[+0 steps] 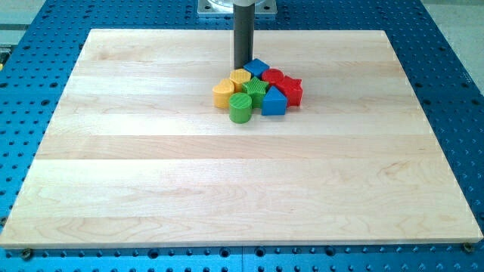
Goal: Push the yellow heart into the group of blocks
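Note:
The yellow heart (pixel 224 93) lies at the left edge of a tight group of blocks in the upper middle of the wooden board (pixel 151 189). It touches a second yellow block (pixel 241 76) and sits beside a green star (pixel 255 90) and a green cylinder (pixel 240 109). The group also holds a blue cube (pixel 256 68), a blue triangle (pixel 274 101), a red round block (pixel 273 76) and a red star (pixel 292 91). My tip (pixel 243 66) stands at the top edge of the group, just above the second yellow block and left of the blue cube.
The board lies on a blue perforated table (pixel 446 45). The arm's base plate (pixel 238 7) shows at the view's top centre, just beyond the board's far edge.

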{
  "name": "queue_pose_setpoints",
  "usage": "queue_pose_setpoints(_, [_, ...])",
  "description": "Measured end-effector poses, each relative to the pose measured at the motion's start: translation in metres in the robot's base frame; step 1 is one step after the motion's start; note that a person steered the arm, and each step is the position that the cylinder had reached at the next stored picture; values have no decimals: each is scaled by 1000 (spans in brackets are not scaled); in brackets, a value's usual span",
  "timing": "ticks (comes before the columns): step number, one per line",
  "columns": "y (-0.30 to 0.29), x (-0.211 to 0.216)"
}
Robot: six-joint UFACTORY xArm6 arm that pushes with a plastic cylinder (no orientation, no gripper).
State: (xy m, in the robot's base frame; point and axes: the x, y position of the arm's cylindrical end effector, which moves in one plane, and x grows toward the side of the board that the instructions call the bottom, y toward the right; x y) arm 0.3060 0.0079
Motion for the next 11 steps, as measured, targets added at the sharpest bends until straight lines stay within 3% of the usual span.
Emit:
queue_pose_setpoints(1, [-39,-4])
queue_pose_setpoints(2, [-71,32])
queue_pose_setpoints(5, [-41,51])
queue_pose_setpoints(6, [-85,71])
queue_pose_setpoints(8, [-52,86])
queue_pose_setpoints(9, [-78,98])
queue_pose_setpoints(10, [-50,133])
queue_pose_setpoints(11, [-19,135])
